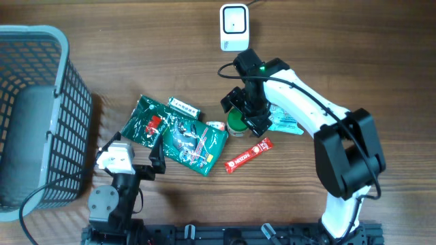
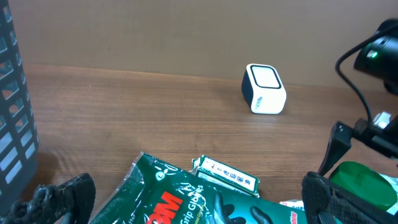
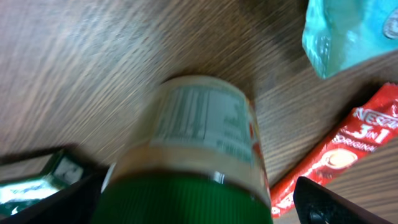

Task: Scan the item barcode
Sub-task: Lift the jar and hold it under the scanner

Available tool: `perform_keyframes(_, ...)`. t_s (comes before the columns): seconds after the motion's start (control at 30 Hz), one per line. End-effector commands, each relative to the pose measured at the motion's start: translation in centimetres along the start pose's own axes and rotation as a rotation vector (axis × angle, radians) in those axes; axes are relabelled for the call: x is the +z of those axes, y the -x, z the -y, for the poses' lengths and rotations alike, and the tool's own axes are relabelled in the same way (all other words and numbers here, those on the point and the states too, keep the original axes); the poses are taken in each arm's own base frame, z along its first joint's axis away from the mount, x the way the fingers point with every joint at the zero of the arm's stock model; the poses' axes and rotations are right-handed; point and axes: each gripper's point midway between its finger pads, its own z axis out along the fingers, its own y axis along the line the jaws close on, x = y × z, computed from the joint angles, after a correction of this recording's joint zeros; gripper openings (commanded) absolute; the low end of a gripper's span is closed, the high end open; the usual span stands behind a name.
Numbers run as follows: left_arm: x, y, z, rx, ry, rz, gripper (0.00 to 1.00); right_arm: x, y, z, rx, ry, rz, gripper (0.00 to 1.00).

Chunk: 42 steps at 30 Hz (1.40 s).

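1. A grey basket (image 1: 68, 122) is seen far to the left of the jar (image 1: 236, 124).
2. A green bag (image 1: 184, 139) is laid just left of the jar, with a small box (image 1: 184, 107) at the bag's upper edge.
3. The right gripper (image 1: 245, 114) is held directly over the jar, fingers spread wide to either side of its green lid; nothing is clamped, and contact cannot be made out.
4. The left gripper (image 1: 133, 151) is parked well left of the jar, fully spread and empty.
5. A white scanner (image 1: 234, 26) is placed beyond the jar, well apart.
6. A teal packet (image 1: 285, 121) is found just right of the jar.
7. A red sachet (image 1: 248, 154) is found near the jar's front right.
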Motion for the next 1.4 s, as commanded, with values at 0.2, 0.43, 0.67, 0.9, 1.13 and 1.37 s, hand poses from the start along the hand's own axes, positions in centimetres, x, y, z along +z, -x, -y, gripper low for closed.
perform_keyframes(0.2, 0.1, -0.7, -0.3, -0.009, 0.014, -0.020, 1.00, 2.5, 0.8, 0.3, 0.020, -0.060, 0.012, 0.70)
perform_keyframes(0.43, 0.0, -2.6, -0.5, -0.010, 0.026, -0.095, 1.00, 2.0, 2.6, 0.0, -0.344, -0.067, 0.075, 0.58)
perform_keyframes(0.67, -0.1, -3.5, -0.7, -0.010, 0.032, -0.132, 1.00, -0.9, 6.0, -2.7, -0.680, -0.069, 0.246, 0.60)
perform_keyframes(0.9, -0.3, -4.5, -1.0, -0.009, 0.048, -0.174, 1.00, -0.2, 6.9, -2.6, -0.681, -0.100, 0.306, 0.64)
perform_keyframes(1.13, 0.2, -0.2, -1.0, 0.233, 0.058, 0.004, 1.00, 0.1, 7.0, -2.5, -0.659, -0.094, 0.308, 0.64)
perform_keyframes(1.37, 1.2, -0.6, 0.6, 0.240, -0.044, 0.076, 1.00, 0.1, 7.0, -2.8, -0.659, -0.087, 0.313, 0.65)
